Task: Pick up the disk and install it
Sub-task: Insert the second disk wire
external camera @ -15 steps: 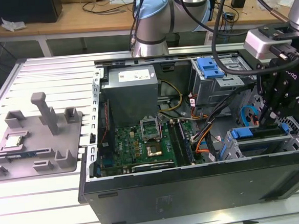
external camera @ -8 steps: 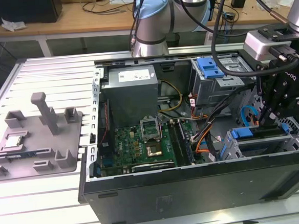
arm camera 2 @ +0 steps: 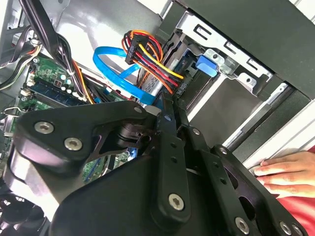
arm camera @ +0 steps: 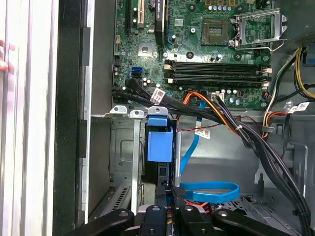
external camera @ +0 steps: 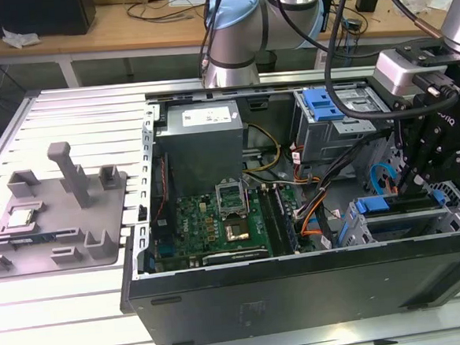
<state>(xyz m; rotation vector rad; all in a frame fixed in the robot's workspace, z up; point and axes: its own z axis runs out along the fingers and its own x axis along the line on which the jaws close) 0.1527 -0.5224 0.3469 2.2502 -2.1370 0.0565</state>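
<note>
The disk lies in the lower grey drive cage at the exterior view's right, inside the open computer case, its blue carrier frame facing up. In the first wrist view its blue frame sits in the cage slot, with the dark drive body just behind it. My gripper hangs directly over the disk's near end. Its black fingers stand close together most likely with something thin between them, tips at the disk's rear edge. The second wrist view has the gripper pointing into the cage beside a blue cable.
Black, orange and blue cables cross between the motherboard and the cage. A second cage with a blue latch stands behind. A grey fixture with a small chip lies left of the case. A person's hand rests outside the case wall.
</note>
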